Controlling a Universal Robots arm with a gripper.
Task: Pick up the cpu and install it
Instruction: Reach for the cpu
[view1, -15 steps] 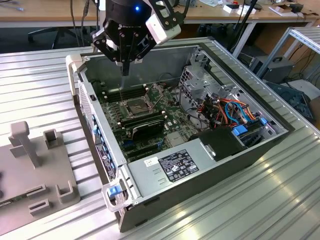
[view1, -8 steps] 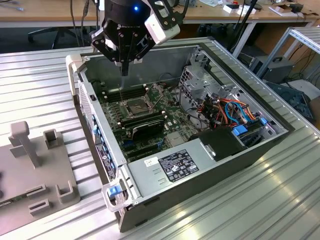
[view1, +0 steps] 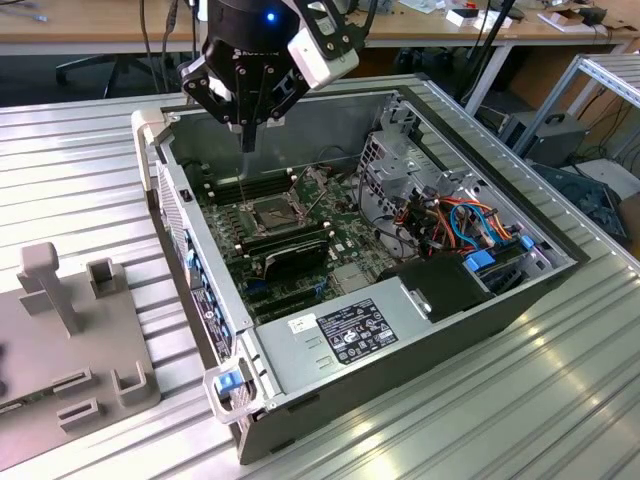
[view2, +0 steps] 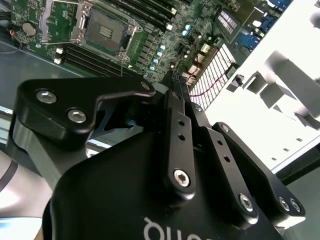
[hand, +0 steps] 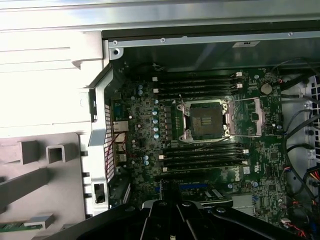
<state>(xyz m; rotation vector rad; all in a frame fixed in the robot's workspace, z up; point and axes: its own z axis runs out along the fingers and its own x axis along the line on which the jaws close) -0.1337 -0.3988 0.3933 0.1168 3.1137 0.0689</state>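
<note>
Open computer case of thin grey sheet steel, lying on a ribbed aluminium table. Inside is a green, densely studded motherboard. Its socket is a dark square recess in a bright metal frame, with the hinged plate swung aside just beside it. Long black memory slots run in parallel rows on either side of the socket.

The black, angular gripper hangs above the socket, clear of it. Its fingertips are drawn together into one narrow point, and nothing sits between them. A matte grey moulded fixture with slots and posts lies well apart from the socket, outside the case. Where the cpu lies, and which way it points, cannot be told.
</note>
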